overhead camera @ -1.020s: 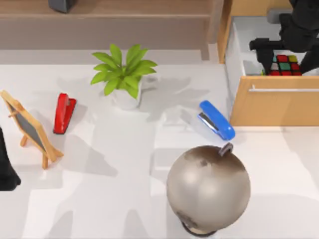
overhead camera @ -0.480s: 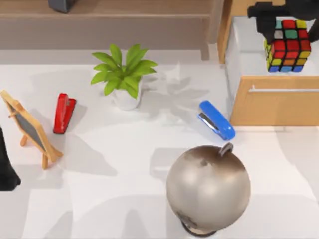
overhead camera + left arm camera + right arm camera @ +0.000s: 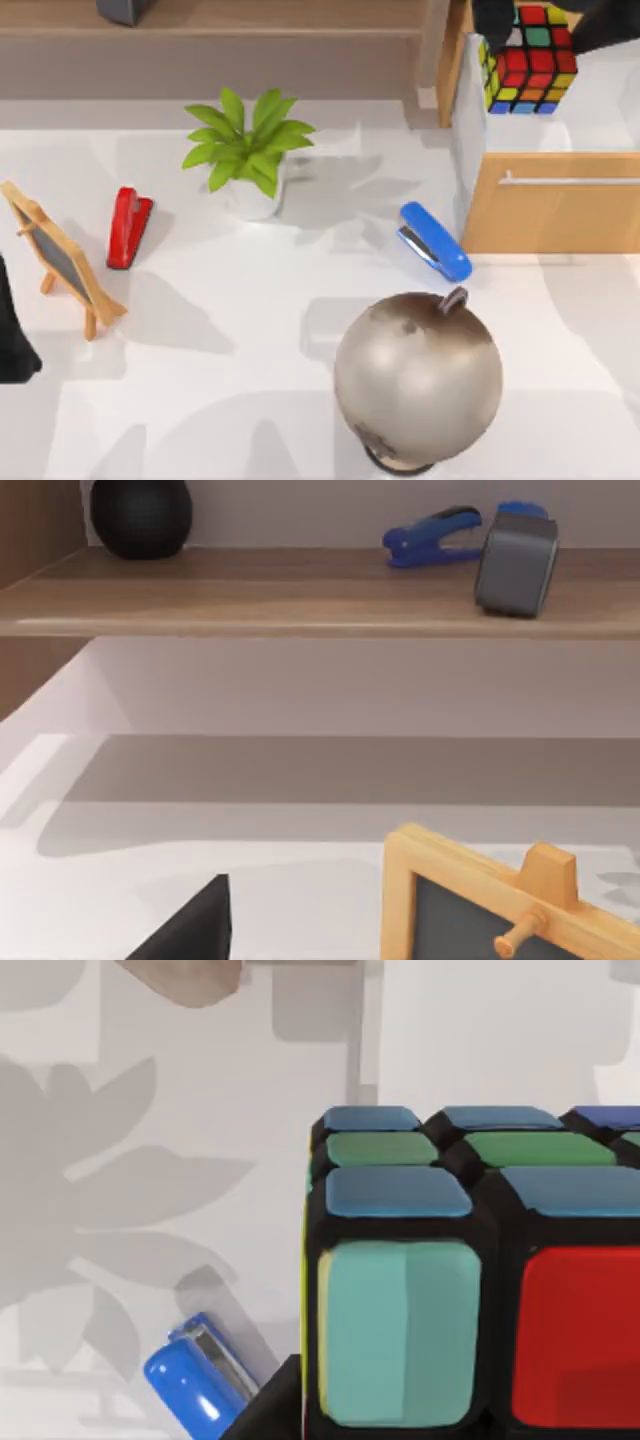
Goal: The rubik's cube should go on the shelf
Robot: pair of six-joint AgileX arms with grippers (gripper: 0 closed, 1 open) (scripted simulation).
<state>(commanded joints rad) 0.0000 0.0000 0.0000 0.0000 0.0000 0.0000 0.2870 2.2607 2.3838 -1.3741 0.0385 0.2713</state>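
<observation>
Red, green and yellow squares in a black grid mark the rubik's cube (image 3: 528, 58), which is at the top right of the top view, raised above the open drawer (image 3: 600, 110) of the orange-wood cabinet (image 3: 550, 215), near the drawer's left wall. My right gripper (image 3: 530, 20) is at the top edge on the right and clenches the cube between its dark fingers, one finger (image 3: 492, 20) showing on the cube's left side. In the right wrist view the rubik's cube (image 3: 470, 1290) is very close to the camera, with teal, green and red squares, and far below it lies the blue stapler (image 3: 195, 1385) on the white table (image 3: 150, 1160). The shelf (image 3: 220, 45) runs along the back of the table on the left and middle of the top view, well apart from the cube; a dark object (image 3: 125, 10) stands on its board. In the left wrist view the shelf (image 3: 300, 595) carries a black round object (image 3: 140, 515), a blue stapler-like tool (image 3: 435, 535) and a grey box (image 3: 515, 562). My left arm (image 3: 12, 340) is parked at the left edge of the table, just beside the small wooden chalkboard (image 3: 60, 260); I cannot tell the state of its gripper. On the table there are also a red stapler (image 3: 128, 227), a potted green plant (image 3: 250, 150), the blue stapler (image 3: 435, 241) just beside the cabinet front, and a large grey globe (image 3: 418, 378) near the front edge.
</observation>
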